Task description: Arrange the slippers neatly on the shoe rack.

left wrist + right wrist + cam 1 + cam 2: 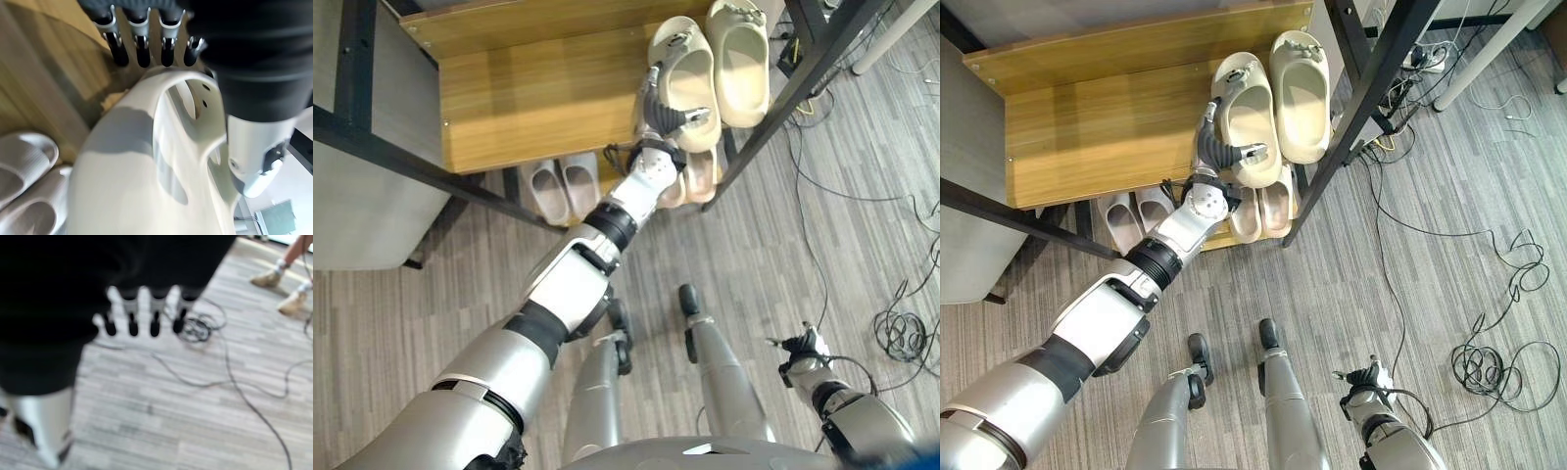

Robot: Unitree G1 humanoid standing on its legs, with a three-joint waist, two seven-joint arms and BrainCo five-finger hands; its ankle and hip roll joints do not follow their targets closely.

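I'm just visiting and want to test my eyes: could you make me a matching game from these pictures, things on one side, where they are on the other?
Things:
1. cream clog
2. second cream clog
3. grey slippers
4. right hand

Places:
A. lower shelf, under the wooden top
B. low over the floor, holding nothing
C. by the open left hand
D. on the top shelf, untouched

Pairs: 1-C, 2-D, 3-A, 4-B

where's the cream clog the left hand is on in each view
Left eye view: cream clog on the wooden shelf, upper middle, left hand open at its near end.
Right eye view: same clog, upper middle, left of its partner clog.
Left wrist view: fills the centre, just past the fingers.
Right wrist view: floor and cables instead.
Shared landmark: the grey slippers on the lower shelf.
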